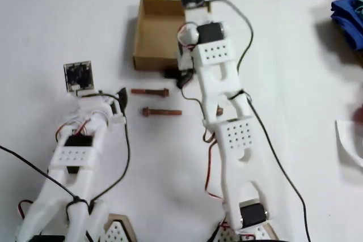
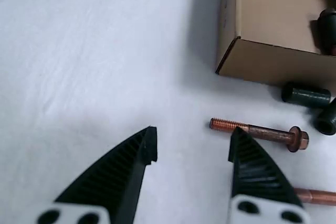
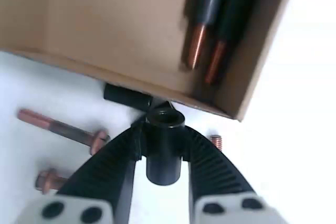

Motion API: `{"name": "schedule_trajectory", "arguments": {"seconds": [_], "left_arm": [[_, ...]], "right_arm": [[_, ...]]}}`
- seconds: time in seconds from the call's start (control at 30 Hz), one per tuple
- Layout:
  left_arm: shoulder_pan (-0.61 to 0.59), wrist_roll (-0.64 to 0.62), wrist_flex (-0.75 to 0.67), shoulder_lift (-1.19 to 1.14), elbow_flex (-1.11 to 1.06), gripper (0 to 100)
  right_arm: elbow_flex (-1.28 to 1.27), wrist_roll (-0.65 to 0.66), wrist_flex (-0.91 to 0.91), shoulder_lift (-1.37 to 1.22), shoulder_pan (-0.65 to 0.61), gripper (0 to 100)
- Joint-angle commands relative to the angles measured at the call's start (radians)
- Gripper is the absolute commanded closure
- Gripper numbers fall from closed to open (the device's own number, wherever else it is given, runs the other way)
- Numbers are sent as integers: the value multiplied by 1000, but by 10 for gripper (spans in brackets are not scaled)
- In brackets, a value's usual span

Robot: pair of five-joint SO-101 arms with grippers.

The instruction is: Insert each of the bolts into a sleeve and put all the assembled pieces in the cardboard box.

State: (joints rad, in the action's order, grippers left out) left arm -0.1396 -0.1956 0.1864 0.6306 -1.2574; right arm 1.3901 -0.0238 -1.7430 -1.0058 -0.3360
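While the right gripper [image 3: 164, 135] is clamped on a black sleeve [image 3: 164, 156], the left gripper [image 2: 194, 132] stands with its jaws wide apart and nothing between them.

Box [image 1: 150, 62]: brown cardboard, top open, toward the far side of the white table [image 1: 283, 55]. The right arm reaches to its near corner.

Assembled pieces [image 3: 207, 3]: two, inside the box, side by side along one wall. A copper end sticks out of each black sleeve.

Held sleeve: outside the box, just beside its near wall, with its open end toward the wrist camera.

Loose sleeve [image 3: 126, 96]: black, on its side on the table, close against the outside of the box wall, just beyond the right gripper's fingertips.

First bolt [image 1: 150, 91]: copper-coloured, flat on the table in front of the box, between the two arms. Its threaded end lies just beside the left gripper.

Second bolt [image 1: 161, 111]: same kind, roughly parallel to the first and a little apart from it, farther from the box, with its head pointing the opposite way.

Copper tip [image 3: 216, 141]: threaded, showing just beside one right finger. The rest is hidden.

Circuit board [image 1: 78, 76]: small and square, on the table beyond the left arm.

Blue cloth [image 1: 349, 18]: at the table's far right edge.
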Motion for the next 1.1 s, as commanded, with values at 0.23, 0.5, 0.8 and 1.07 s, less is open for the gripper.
{"name": "schedule_trajectory", "arguments": {"seconds": [0.23, 0.5, 0.8, 1.07], "left_arm": [[0, -2, -15, 32, 8, 762], [2, -2, -17, 32, 8, 762], [3, -2, -18, 29, 8, 762], [91, -3, -12, 26, 4, 762]], "right_arm": [[-26, -77, -27, 335, -31, 980], [-718, -219, -16, 753, -25, 980], [-1445, -187, 435, 1230, 2, 980], [-2124, -184, 992, 1641, 88, 980]]}}
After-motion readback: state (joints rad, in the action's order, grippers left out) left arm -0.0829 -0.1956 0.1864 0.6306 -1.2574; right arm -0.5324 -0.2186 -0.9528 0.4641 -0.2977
